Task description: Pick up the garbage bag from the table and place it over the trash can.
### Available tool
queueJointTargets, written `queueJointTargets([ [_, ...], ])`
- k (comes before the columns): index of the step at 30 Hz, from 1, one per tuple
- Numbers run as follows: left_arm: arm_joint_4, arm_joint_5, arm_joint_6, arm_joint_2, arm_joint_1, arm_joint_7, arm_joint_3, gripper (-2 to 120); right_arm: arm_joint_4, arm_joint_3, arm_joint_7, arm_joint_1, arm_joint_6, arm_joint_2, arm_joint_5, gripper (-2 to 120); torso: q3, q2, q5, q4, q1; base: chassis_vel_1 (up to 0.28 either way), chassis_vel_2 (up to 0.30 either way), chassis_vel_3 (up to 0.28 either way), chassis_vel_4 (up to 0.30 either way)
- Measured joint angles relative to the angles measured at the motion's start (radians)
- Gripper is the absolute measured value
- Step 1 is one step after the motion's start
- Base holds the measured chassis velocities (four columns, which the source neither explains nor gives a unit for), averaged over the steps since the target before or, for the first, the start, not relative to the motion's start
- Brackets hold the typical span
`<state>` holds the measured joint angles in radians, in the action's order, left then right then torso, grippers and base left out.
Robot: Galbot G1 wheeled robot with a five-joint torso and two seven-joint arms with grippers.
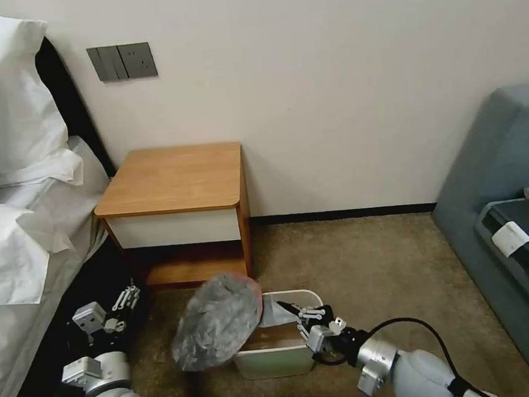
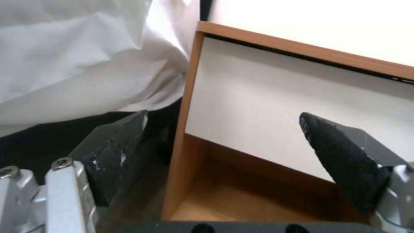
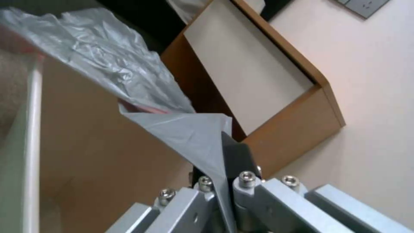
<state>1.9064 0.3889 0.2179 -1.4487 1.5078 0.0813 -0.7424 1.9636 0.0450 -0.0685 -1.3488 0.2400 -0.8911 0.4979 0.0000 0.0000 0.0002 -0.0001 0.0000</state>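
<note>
Head view: our right gripper point(image 1: 291, 310) pinches the garbage bag point(image 1: 216, 320) over the trash can point(image 1: 275, 359); left gripper point(image 2: 224, 155) idles agape near the table point(image 1: 173, 178). We judge draping underway; next, spread the mouth over the rim.

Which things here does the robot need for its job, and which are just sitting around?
Needed for the job:
crinkled grey plastic garbage bag, pinched in the right hand
pale green plastic trash can, bag draped over its left rim
orange-brown wooden nightstand
left hand, open, low beside the bed

Just sitting around:
white pillows
grey wall switches
blue-grey sofa
</note>
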Motion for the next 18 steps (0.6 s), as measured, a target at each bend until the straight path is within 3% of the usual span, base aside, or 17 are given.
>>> queueJointTargets([
  [6,0.003,-0.014,0.001,-0.006,0.008,-0.002,0.012,91,0.002,0.004,-0.011,0.005,-0.006,0.004,-0.009,0,0.0,0.0,0.0,0.0,0.0,0.0,0.0,0.0,0.0],
  [9,0.008,-0.022,0.001,-0.016,0.012,-0.003,0.019,91,-0.001,-0.018,-0.019,0.03,-0.023,0.015,-0.041,10,0.0,0.0,0.0001,0.0001,0.0,0.0,0.0,0.0,0.0],
  [13,0.01,-0.052,0.001,-0.029,0.016,-0.003,0.039,91,0.007,-0.081,-0.088,0.1,-0.108,0.082,-0.204,24,0.0,0.0,0.0001,0.0001,0.0,0.0,0.0,0.0,0.0],
  [18,-0.01,-0.099,0.005,-0.051,0.013,-0.003,0.053,91,0.029,-0.14,-0.18,0.191,-0.216,0.206,-0.369,44,0.0,0.0,-0.0001,0.0003,0.0,0.0,0.0,0.0,0.0],
])
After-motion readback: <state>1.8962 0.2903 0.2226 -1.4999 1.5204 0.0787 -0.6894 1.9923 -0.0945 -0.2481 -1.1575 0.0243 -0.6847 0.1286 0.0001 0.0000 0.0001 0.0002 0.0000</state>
